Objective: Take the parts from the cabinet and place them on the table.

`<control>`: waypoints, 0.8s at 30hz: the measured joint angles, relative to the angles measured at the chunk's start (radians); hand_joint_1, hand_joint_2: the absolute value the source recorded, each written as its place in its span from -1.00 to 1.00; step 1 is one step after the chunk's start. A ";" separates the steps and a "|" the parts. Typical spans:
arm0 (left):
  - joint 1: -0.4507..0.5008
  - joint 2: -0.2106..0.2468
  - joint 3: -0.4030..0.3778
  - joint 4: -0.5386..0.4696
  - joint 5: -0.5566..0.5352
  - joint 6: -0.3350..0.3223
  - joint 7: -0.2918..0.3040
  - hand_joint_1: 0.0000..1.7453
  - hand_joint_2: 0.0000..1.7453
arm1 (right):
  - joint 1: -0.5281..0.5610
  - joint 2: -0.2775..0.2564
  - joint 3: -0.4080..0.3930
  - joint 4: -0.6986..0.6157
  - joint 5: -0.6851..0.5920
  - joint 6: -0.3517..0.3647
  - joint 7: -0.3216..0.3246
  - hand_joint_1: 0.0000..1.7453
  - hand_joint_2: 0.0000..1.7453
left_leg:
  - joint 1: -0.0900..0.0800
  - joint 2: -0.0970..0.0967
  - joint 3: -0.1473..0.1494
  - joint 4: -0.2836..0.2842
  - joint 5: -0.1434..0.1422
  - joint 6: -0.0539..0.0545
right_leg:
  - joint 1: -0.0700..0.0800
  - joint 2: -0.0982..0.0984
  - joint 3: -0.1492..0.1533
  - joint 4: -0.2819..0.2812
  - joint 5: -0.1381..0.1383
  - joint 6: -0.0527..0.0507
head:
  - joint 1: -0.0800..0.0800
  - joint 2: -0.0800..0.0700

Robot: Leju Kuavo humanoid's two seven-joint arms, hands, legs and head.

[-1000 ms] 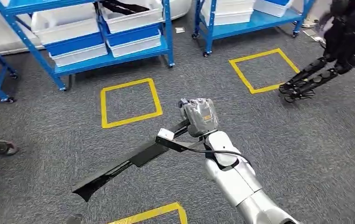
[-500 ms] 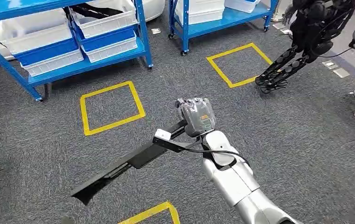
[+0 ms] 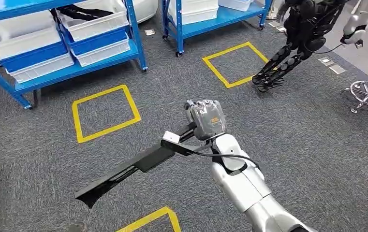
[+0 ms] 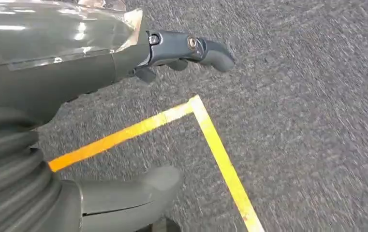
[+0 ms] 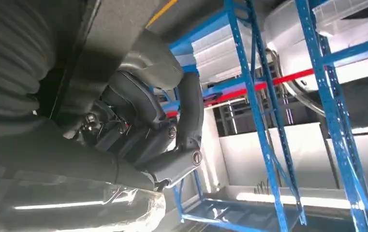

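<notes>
Grey carpet (image 3: 317,145), yellow squares (image 3: 105,113), blue racks (image 3: 51,34)

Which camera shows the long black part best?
The head view: the whole black part shows, held out over the carpet by the right hand. The right wrist view shows just a dark stretch beside the hand's fingers.

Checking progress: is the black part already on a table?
No, the right hand holds the black part out above the grey carpet.

Bright, even light — wrist views blurred.
</notes>
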 joint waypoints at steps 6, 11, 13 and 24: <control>0.003 0.000 0.004 0.000 0.000 0.000 0.000 -1.00 1.00 | 0.005 0.003 0.000 0.001 0.002 0.000 0.000 0.96 1.00 | 0.007 -0.010 -0.102 0.251 -0.114 -0.012 | 0.008 0.016 -0.014 0.001 0.009 -0.015 | -0.001 0.000; 0.002 0.002 0.010 0.000 0.000 0.001 -0.001 -1.00 1.00 | -0.001 0.010 0.000 0.000 0.005 0.005 0.003 0.96 1.00 | -0.003 -0.037 0.045 -0.018 -0.016 0.013 | 0.012 0.029 -0.018 0.000 0.018 0.000 | -0.001 0.000; 0.002 0.002 0.013 0.000 0.002 0.001 -0.001 -1.00 1.00 | 0.000 0.010 0.000 0.000 0.005 0.007 0.003 0.96 1.00 | -0.008 -0.034 0.043 -0.018 -0.013 0.017 | 0.009 0.031 -0.019 -0.006 0.025 0.011 | -0.001 0.000; 0.005 -0.006 0.021 0.000 0.002 0.001 -0.004 -1.00 1.00 | -0.001 0.000 0.000 0.002 0.004 0.007 0.003 0.96 1.00 | -0.006 0.007 0.043 -0.044 0.015 0.033 | 0.018 -0.020 -0.007 0.028 -0.010 0.036 | 0.002 0.000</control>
